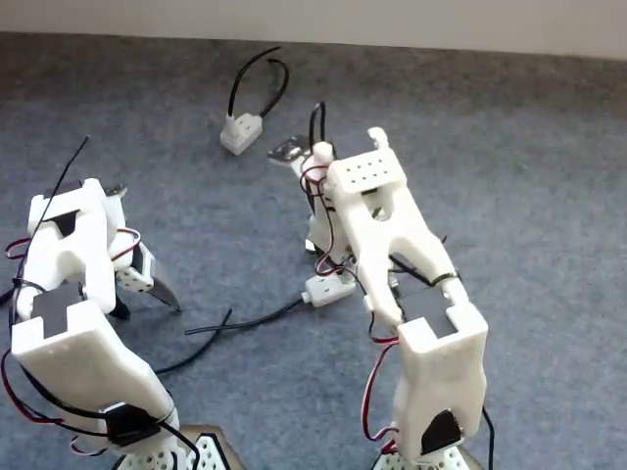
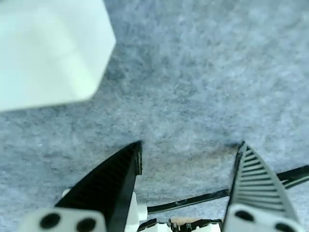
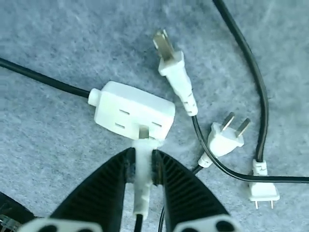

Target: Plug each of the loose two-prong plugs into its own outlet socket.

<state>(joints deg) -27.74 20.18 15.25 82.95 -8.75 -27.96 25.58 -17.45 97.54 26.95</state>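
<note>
Now the right jaws are shut tight on a white plug (image 3: 144,145), and its prongs touch the face of the white outlet block (image 3: 129,111), which lies flat on the grey bench (image 1: 519,147). It does not look pushed all the way in. To do this well, keep the plug straight, line up both prongs with their two slots, and push slowly, not hard. Nothing holds the block, so it may slide away when pushed. Three more loose plugs (image 3: 176,72) lie just beside the block, so watch their cords. Seen from above, the left arm (image 1: 73,294) is at about 9 o'clock on the bench, well apart from the block. The left jaws are wide open and hold nothing.
</note>
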